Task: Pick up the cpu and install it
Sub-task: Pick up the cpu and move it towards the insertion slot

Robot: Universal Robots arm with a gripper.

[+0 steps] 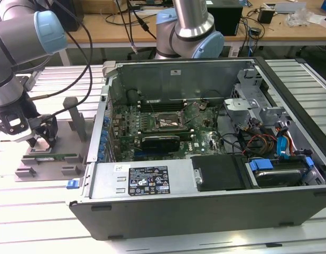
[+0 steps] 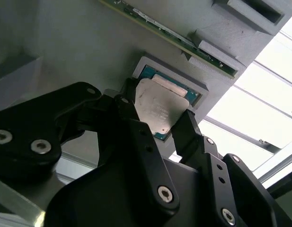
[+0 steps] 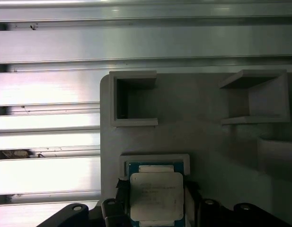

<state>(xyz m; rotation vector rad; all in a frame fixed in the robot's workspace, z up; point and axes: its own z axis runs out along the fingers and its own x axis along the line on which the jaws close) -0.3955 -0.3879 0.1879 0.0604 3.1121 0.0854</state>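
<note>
Showing the gripper (image 2: 158,112) closed on two opposite edges of the cpu (image 2: 160,106), seated flat between its fingertips in the grey holder pocket (image 3: 155,158), well apart from the motherboard socket (image 1: 165,123), toward the exterior view's left.

An open computer case (image 1: 205,211) lay on a ribbed metal table (image 1: 30,211), its motherboard (image 1: 152,119) exposed with a dark square socket frame (image 1: 165,123) near the middle. A labelled power supply (image 1: 147,180) sat along the near wall, and orange and red cables (image 1: 260,143) ran toward the exterior view's right. Right beside the case, toward the exterior view's left, a grey holder plate (image 1: 46,159) carried a long green memory stick (image 1: 52,156). A wooden bench (image 1: 289,32) stood behind. The first wrist view showed two square pockets (image 3: 134,99) in that plate.
</note>
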